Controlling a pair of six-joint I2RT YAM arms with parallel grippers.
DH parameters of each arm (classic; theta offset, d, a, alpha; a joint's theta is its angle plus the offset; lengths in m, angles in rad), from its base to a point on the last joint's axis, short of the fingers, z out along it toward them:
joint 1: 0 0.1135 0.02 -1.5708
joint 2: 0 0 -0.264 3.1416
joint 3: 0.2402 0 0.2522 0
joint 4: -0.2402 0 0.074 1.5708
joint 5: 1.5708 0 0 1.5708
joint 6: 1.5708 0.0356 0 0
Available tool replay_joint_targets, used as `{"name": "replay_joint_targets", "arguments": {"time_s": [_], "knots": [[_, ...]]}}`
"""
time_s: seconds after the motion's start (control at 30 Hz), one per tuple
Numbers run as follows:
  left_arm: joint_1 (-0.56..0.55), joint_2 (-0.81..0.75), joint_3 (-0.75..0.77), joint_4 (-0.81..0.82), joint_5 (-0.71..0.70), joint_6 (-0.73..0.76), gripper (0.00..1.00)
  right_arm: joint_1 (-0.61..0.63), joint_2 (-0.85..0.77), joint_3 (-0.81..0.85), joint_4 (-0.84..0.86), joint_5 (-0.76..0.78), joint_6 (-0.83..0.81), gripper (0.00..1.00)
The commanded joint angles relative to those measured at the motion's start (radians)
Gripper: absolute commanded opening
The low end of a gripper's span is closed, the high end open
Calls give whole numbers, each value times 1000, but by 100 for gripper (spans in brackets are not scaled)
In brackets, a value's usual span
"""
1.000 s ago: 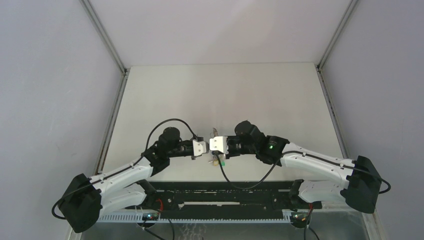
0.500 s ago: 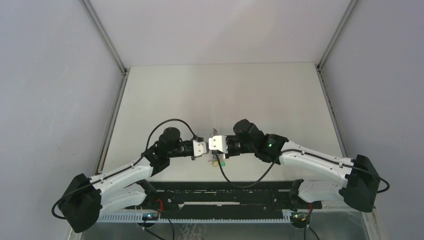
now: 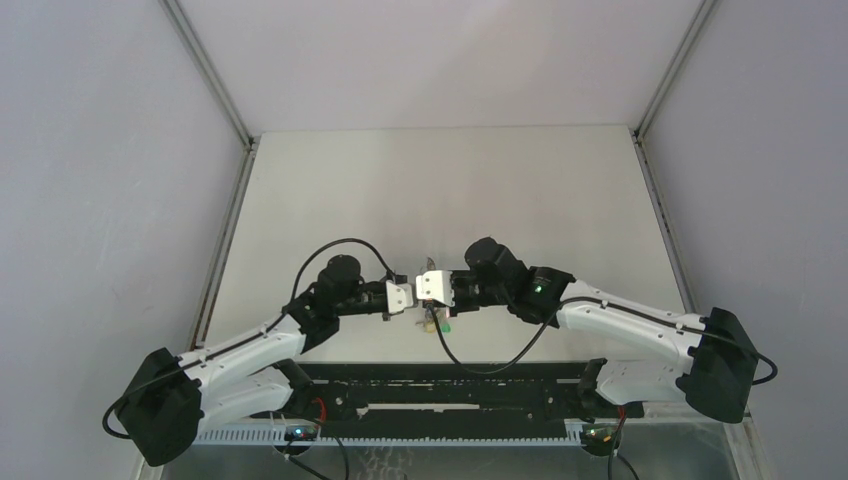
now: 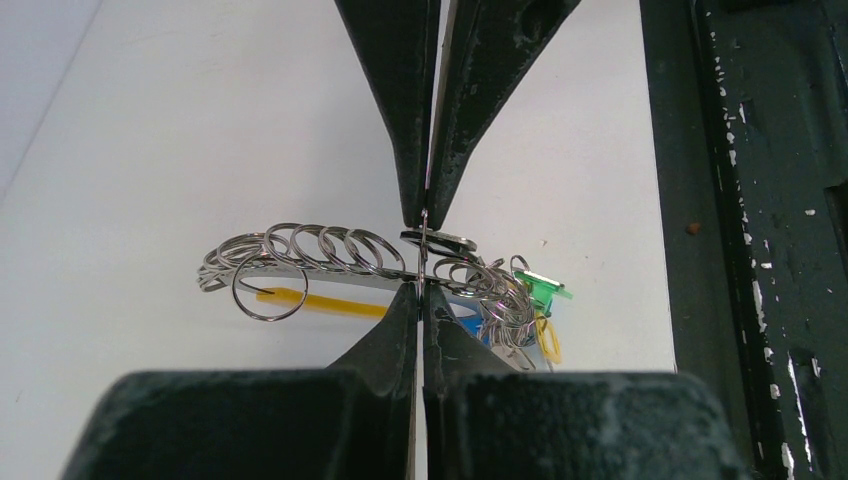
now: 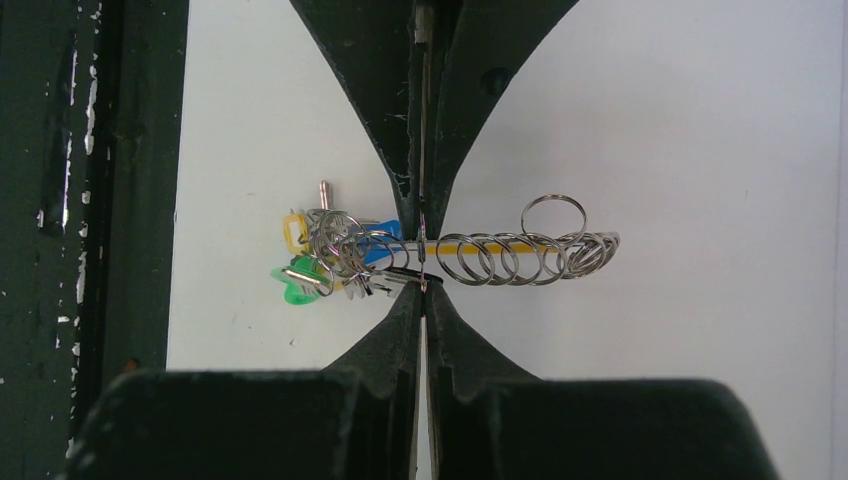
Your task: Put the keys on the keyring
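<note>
Right hand edged left, meeting left hand; both pinch the keyring.

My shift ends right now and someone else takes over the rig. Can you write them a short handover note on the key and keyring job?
Left gripper: shut, tips at the keyring. I cannot tell whether it pinches ring wire or key.
Right gripper: shut, tip to tip with the left at the same spot.
Keyring: between both grippers, over the near middle of the table. Small rings are strung along its grey metal band, with a green tag at one end.
Key: a dark flat piece by the tips may be its head.
Done: both arms are at the ring.
Left: threading is unconfirmed, so check before releasing.
</note>
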Motion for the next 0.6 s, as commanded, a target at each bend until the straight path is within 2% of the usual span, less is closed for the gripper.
{"name": "replay_joint_targets", "arguments": {"time_s": [0.0,0.57], "knots": [[-14,-34,-14,94,21,3,0,4,6,50,57,-38,5,0],[-19,-41,-23,122,18,-8,0,6,24,63,59,-55,6,0]]}}
